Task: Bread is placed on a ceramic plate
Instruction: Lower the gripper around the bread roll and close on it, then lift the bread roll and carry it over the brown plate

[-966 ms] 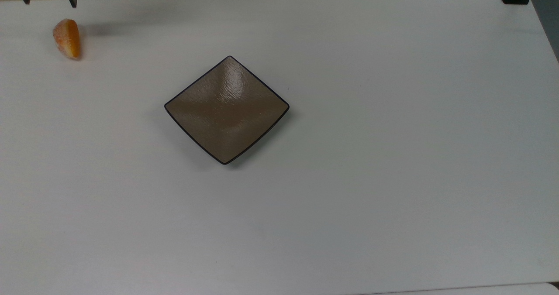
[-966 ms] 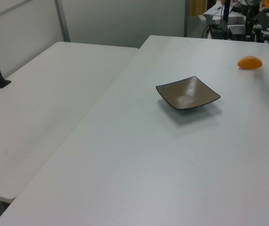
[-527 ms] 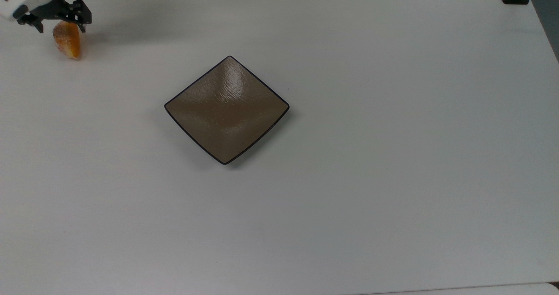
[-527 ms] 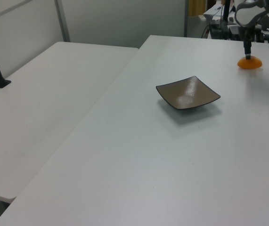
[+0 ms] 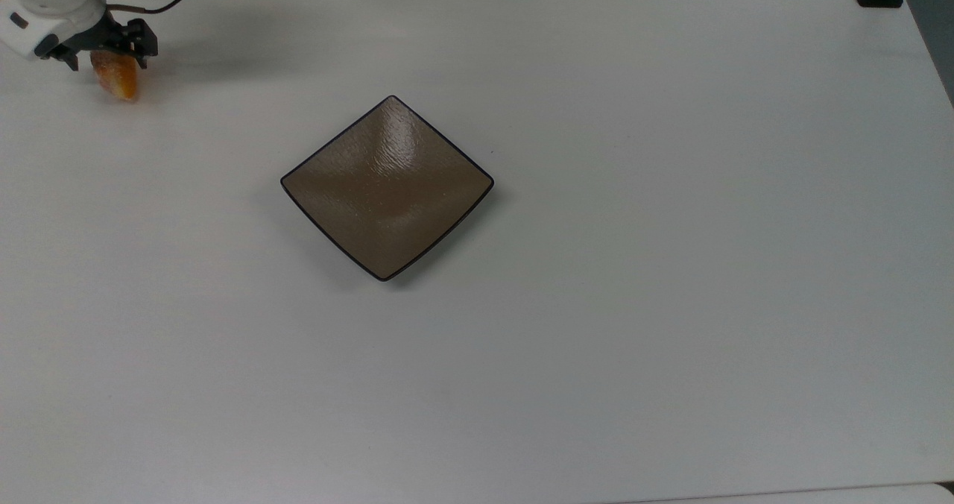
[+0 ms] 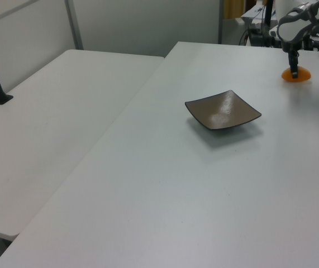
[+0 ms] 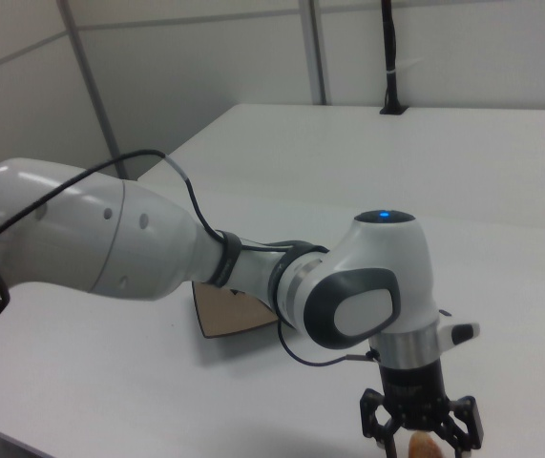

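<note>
White tabletop (image 5: 671,303) holds our square, glossy, rippled taupe ceramic plate (image 5: 387,185), bare at centre. Far at the top view's left, our gripper (image 5: 105,44) straddles the speckled orange bread (image 5: 118,78), fingers spread on either side.

Bread (image 5: 119,80): small oval roll, orange-brown, pale speckled crust; lies on the white table near the top view's upper left corner, long axis roughly up-down in the top view. In the left view it sits far right (image 6: 300,75), upper part hidden.

Ceramic plate (image 5: 387,186): square, glossy taupe-brown, thin dark rim, corners slightly upturned, turned diamond-wise in the top view. Bare. Well apart from the bread.
</note>
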{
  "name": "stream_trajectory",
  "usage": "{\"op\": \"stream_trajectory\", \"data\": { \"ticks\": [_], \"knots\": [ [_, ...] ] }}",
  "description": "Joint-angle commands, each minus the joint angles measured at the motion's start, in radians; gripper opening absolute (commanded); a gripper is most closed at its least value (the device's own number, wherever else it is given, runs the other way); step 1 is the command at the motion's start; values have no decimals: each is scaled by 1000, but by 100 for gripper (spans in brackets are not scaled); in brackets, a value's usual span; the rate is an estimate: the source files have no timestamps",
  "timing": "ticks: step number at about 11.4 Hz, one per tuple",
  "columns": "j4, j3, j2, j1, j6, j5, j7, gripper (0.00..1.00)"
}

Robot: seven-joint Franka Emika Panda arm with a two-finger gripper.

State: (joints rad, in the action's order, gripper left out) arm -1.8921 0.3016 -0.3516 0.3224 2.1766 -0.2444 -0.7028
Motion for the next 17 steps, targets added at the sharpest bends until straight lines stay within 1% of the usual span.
{"op": "stream_trajectory", "data": {
  "ticks": [1,2,3,4,8,11,12,13,14,15,16,17],
  "knots": [
    [-13,-12,-7,12,35,-16,-17,56],
    [-13,-12,-7,17,35,-16,-26,44],
    [-13,-12,-6,18,32,-16,-38,36],
    [-12,-12,-3,18,29,-16,-41,34],
    [-7,-13,13,29,16,-13,-43,33],
    [13,-22,66,24,-33,13,-34,33],
    [33,-38,94,20,-72,48,-29,33],
    [57,-58,111,20,-113,109,-27,33],
    [89,-64,127,15,-159,156,-27,33],
    [125,-79,134,12,-196,186,-20,33],
    [167,-120,138,14,-233,201,29,33],
    [189,-156,138,14,-241,206,111,33]
  ]
}}
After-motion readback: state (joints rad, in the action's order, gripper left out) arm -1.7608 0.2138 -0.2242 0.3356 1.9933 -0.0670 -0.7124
